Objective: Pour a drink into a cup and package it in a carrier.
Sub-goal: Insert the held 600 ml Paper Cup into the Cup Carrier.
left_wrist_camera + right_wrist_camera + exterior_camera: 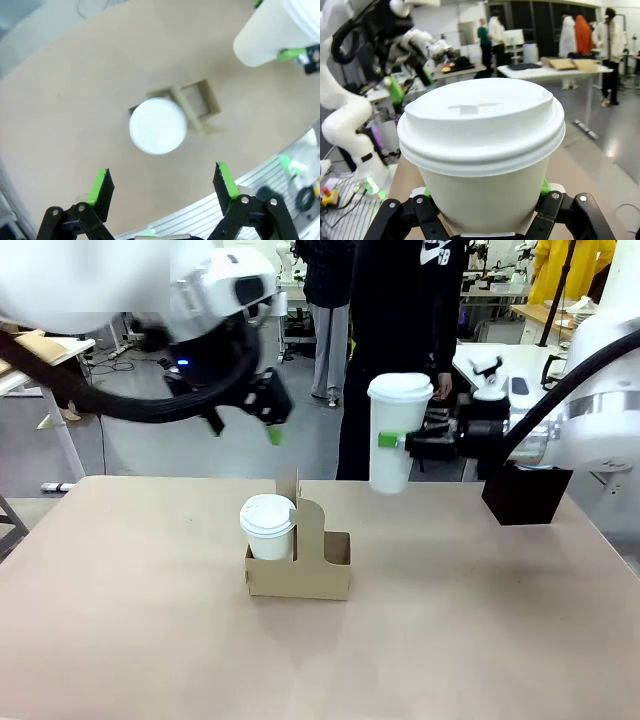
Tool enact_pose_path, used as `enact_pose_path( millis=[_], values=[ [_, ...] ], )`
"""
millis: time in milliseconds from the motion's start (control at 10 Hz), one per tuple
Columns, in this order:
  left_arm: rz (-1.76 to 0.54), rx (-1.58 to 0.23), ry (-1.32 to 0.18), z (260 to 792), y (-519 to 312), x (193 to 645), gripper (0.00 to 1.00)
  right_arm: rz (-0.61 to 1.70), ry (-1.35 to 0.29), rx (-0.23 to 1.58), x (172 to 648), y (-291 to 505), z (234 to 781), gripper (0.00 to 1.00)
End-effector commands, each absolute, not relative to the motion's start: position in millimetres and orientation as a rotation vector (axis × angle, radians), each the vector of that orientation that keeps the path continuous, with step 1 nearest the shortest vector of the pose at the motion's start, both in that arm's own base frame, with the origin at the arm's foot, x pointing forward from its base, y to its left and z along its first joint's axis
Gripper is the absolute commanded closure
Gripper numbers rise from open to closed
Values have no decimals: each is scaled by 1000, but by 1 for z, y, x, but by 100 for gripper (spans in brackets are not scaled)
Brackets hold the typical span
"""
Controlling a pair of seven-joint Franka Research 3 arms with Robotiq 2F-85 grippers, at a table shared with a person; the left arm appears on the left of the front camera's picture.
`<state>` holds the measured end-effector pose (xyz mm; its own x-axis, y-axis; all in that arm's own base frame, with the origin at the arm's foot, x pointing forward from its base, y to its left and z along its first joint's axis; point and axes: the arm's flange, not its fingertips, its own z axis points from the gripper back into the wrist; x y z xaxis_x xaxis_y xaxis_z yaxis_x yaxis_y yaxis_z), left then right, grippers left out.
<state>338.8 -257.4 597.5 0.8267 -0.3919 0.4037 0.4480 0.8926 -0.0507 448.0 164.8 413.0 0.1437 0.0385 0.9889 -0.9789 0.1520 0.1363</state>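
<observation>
Green-padded fingers [101, 186] of left gripper [162, 181] spread apart over brown cardboard cup carrier [300, 580] holding short white lidded cup [268, 525], right gripper [392, 443] clamped on tall white lidded paper cup [392, 468], seemingly airborne, carrier's two o'clock

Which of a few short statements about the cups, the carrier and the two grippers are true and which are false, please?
1. The right gripper holds a tall lidded cup in the air. True.
2. Both slots of the carrier are filled. False: a second lidded cup stands in one slot and the other is empty.
3. The left gripper is clamped on the cup in the carrier. False: it is open and hangs above that cup, apart from it.
4. A black box stands at the right side of the table. True.
</observation>
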Motion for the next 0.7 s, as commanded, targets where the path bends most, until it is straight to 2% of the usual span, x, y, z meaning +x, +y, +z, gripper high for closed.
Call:
enact_pose_path(
  millis=[0, 200, 300, 600],
  values=[
    [-586, -153, -430, 581, -199, 328, 0, 1129, -1113, 1157, 451, 178, 402, 20],
    [-583, -112, -484, 565, -176, 331, 0, 1108, -1130, 1168, 454, 183, 398, 20],
    [-571, -127, -417, 585, -201, 334, 0, 1089, -1095, 1158, 443, 180, 391, 20],
    [-571, -127, -417, 585, -201, 334, 0, 1089, -1095, 1158, 443, 180, 391, 20]
  ],
)
